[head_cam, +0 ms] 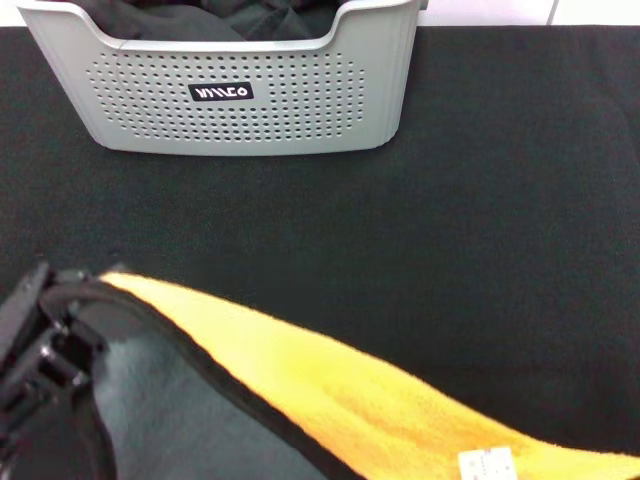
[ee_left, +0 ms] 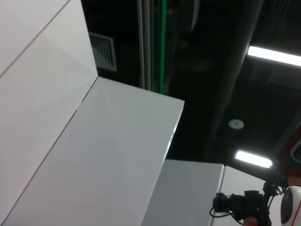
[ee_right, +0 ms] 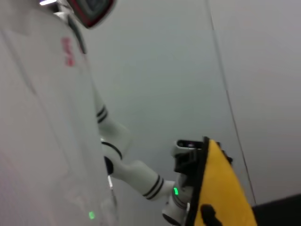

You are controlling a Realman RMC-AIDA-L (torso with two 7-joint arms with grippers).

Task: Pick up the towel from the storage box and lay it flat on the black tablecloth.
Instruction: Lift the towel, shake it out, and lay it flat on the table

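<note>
The towel [head_cam: 300, 390] is held stretched high over the near part of the black tablecloth [head_cam: 470, 200], its yellow face up toward the far side and its grey-teal face toward me, with black edging between. My left gripper [head_cam: 68, 292] is shut on the towel's left corner at the lower left. The right wrist view shows that same left gripper [ee_right: 190, 151] farther off, holding the yellow towel [ee_right: 221, 188] by its edge. My right gripper is out of view. The storage box [head_cam: 250, 110] stands at the far left of the cloth.
A dark black cloth bundle [head_cam: 200, 20] lies inside the box. A small white tag [head_cam: 487, 465] shows on the towel near the bottom edge. The left wrist view shows white wall panels [ee_left: 94, 155] and a dark ceiling with lights.
</note>
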